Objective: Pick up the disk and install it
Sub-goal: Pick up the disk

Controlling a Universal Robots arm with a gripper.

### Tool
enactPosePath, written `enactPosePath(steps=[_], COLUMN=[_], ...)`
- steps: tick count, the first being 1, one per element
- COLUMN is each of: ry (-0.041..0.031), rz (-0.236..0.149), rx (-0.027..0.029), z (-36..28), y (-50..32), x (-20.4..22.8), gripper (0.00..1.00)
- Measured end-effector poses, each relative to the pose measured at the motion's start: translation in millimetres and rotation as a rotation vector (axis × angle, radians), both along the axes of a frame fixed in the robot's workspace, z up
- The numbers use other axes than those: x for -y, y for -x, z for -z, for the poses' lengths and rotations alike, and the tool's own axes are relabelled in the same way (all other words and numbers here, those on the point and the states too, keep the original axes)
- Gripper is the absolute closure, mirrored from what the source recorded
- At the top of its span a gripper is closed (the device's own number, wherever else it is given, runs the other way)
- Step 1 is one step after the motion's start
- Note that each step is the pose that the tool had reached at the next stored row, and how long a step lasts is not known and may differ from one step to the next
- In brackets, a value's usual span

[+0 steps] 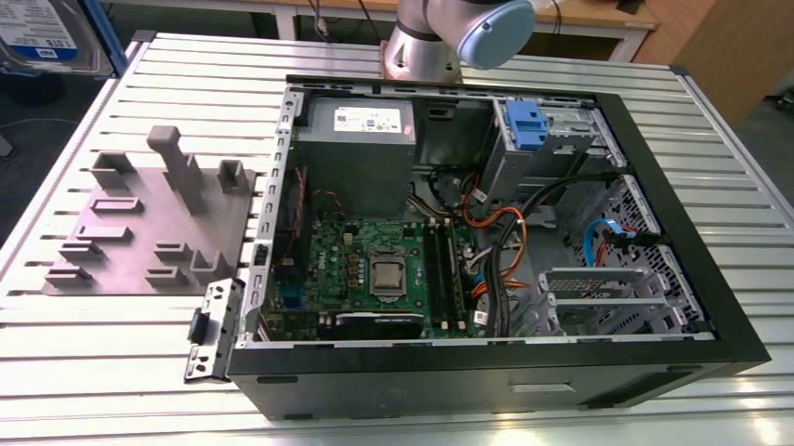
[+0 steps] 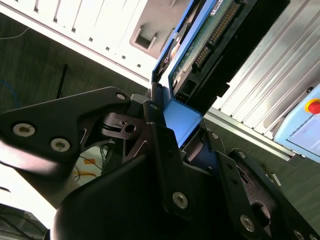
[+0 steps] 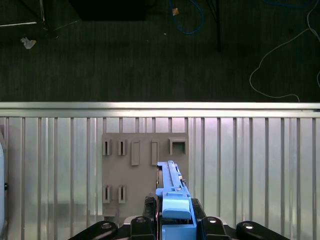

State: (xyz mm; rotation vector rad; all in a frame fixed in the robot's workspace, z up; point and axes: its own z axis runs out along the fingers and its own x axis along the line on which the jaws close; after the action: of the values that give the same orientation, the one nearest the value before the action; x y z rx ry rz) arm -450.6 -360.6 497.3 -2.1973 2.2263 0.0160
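Observation:
My gripper (image 3: pixel 173 222) is shut on the disk (image 3: pixel 172 192), a drive in a blue plastic bracket, seen edge-on in the first wrist view and hanging above the grey fixture plate (image 3: pixel 145 175). In the second wrist view the black fingers (image 2: pixel 160 130) clamp the blue bracket, and the disk's (image 2: pixel 200 50) green circuit board faces the camera. At the exterior view's far upper left the disk (image 1: pixel 50 37) shows its white-and-blue label, lifted off the table and away from the open computer case (image 1: pixel 496 362).
The case lies open on the slatted aluminium table (image 1: pixel 732 158), with a grey power-supply box (image 1: pixel 360 130), motherboard (image 1: pixel 372 269), cables and a drive bay with a blue latch (image 1: pixel 527 125). The fixture plate (image 1: pixel 149 223) has upright posts. The arm's base (image 1: pixel 434 37) stands behind the case.

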Motion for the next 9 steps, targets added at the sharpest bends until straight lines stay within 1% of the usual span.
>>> enactPosePath(steps=[9], ry=[0.0000], rz=[0.000], rx=[0.0000], z=[0.0], y=[-3.7], x=[0.1], gripper=[0.63])
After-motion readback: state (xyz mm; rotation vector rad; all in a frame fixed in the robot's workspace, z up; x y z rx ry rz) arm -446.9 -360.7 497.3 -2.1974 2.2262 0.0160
